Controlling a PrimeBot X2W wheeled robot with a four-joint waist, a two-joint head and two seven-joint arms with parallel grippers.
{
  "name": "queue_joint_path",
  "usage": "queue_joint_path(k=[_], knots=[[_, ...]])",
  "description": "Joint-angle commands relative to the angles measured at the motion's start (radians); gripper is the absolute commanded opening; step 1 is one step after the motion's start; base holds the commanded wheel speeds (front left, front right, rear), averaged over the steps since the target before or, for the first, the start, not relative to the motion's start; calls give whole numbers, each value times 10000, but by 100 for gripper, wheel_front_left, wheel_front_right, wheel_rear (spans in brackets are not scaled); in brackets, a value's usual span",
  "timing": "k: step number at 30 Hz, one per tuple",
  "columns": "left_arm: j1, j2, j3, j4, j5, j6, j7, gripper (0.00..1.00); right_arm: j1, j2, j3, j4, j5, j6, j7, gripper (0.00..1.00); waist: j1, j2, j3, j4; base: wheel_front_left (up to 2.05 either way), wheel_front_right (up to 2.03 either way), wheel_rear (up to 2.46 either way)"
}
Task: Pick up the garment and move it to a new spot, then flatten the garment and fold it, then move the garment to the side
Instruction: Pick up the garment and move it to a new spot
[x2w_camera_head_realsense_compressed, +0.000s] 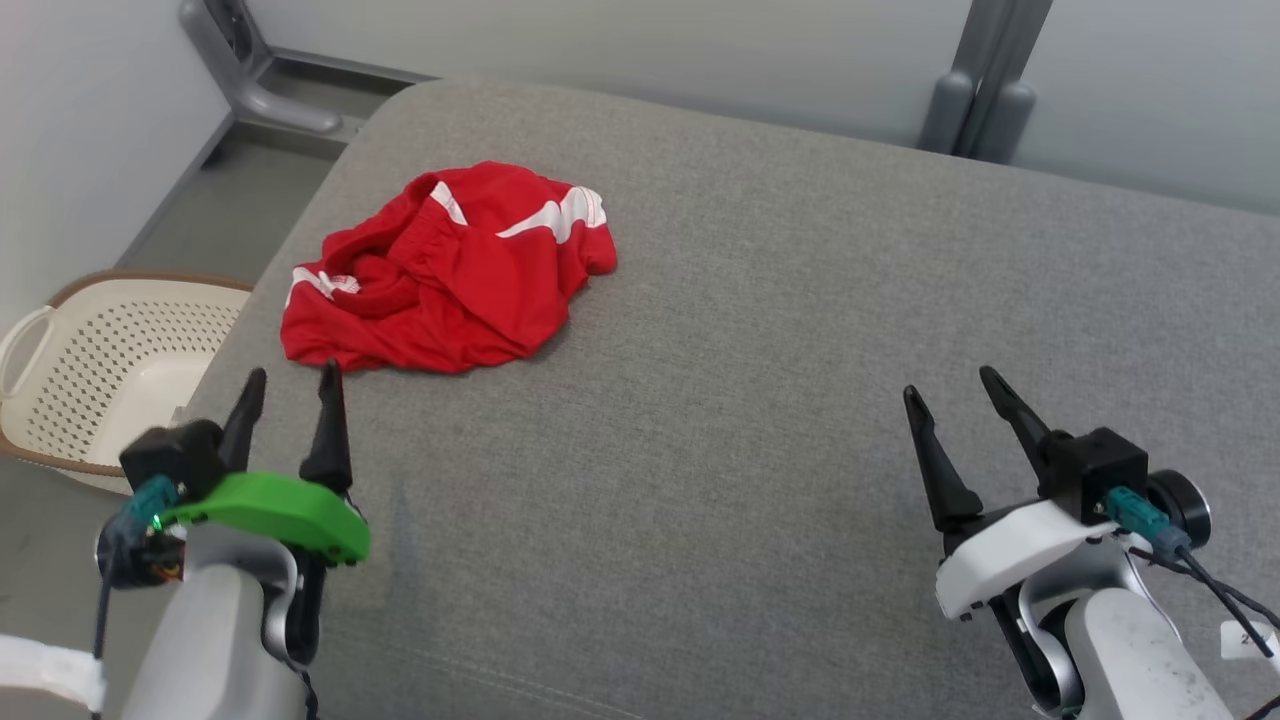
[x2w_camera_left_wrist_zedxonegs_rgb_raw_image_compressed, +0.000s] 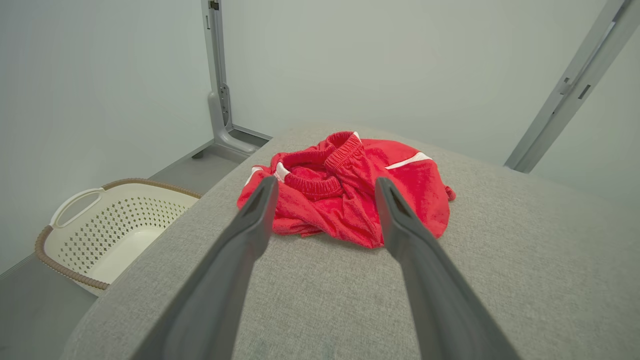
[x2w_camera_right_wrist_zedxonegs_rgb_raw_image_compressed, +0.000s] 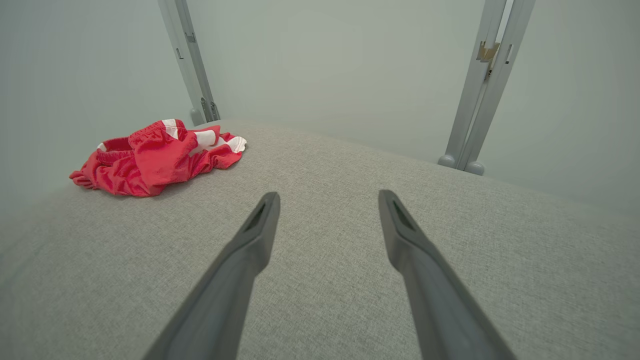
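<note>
Garment (x2w_camera_head_realsense_compressed: 447, 275) sits crumpled just ahead of your left gripper (x2w_camera_head_realsense_compressed: 293, 370), jaws spread and lined up on it, so that's your grab. Your right gripper (x2w_camera_head_realsense_compressed: 948, 380) is spread too, well off to the side, nothing between its jaws, probably saved for flattening.

A wide padded surface of grey woven fabric (x2w_camera_head_realsense_compressed: 760, 330), rounded at its far-left corner, is backed by pale grey-white walls (x2w_camera_head_realsense_compressed: 90, 120). A grey metal post with a curved foot (x2w_camera_head_realsense_compressed: 262, 100) stands on the grey floor (x2w_camera_head_realsense_compressed: 230, 210) in the far-left corner; paired grey metal uprights (x2w_camera_head_realsense_compressed: 990, 70) rise behind. A cream perforated plastic basket with a brown rim (x2w_camera_head_realsense_compressed: 110, 340) sits on the floor beside the surface's left edge; the light is soft and even
</note>
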Motion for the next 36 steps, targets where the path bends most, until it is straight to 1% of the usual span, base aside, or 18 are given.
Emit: queue_joint_path(k=[1, 8, 14, 18, 22, 24, 25, 26, 27, 29, 36], knots=[[-692, 101, 34, 362, -195, -19, 119, 100, -247, -140, 88, -145, -28, -19, 74, 100, 0, 0, 762, -447, 0, 0, 0], [-3217, 455, 253, 2027, -786, -19, 806, 100, -985, -592, 492, -896, -118, -20, 526, 100, 0, 0, 2344, -1228, 0, 0, 0], [-4772, 755, 470, 3221, -1102, 27, 1493, 100, -1605, -1073, 937, -1580, -160, -20, 855, 100, 0, 0, 3587, -1858, 0, 0, 0], [-5412, 1015, 589, 4006, -1364, 69, 2043, 100, -1778, -1201, 1053, -1942, -169, -20, 967, 100, 0, 0, 4083, -2157, 0, 0, 0], [-5823, 1102, 715, 4763, -1589, 236, 2626, 100, -1812, -1247, 1108, -2096, -136, -20, 985, 100, 0, 0, 4266, -2319, 0, 0, 0], [-5914, 1136, 715, 5085, -1594, 247, 2890, 100, -1789, -1240, 1116, -2070, -108, -20, 962, 100, 0, 0, 4232, -2376, 0, 0, 0], [-5932, 1145, 694, 5199, -1620, 234, 2970, 50, -1764, -1210, 1109, -2044, -96, -20, 950, 100, 0, 0, 4191, -2394, 0, 0, 0], [-5958, 1155, 692, 5308, -1665, 221, 3009, 18, -1733, -1171, 1106, -1994, -85, -20, 930, 100, 0, 0, 4113, -2411, 0, 0, 0], [-5945, 1158, 635, 5407, -1631, 212, 3108, 0, -1706, -1139, 1120, -1940, -83, -20, 910, 100, 0, 0, 4023, -2425, 0, 0, 0], [-5951, 1126, 558, 5511, -1580, 200, 3038, 0, -1657, -1066, 1153, -1806, -17, -20, 817, 100, 0, 0, 3770, -2453, 0, 0, 0], [-6280, 1357, 55, 4979, -1161, 81, 1989, 0, -1506, -740, 1365, -1144, 233, -20, 401, 100, 0, 0, 2428, -2613, 0, 0, 0]])
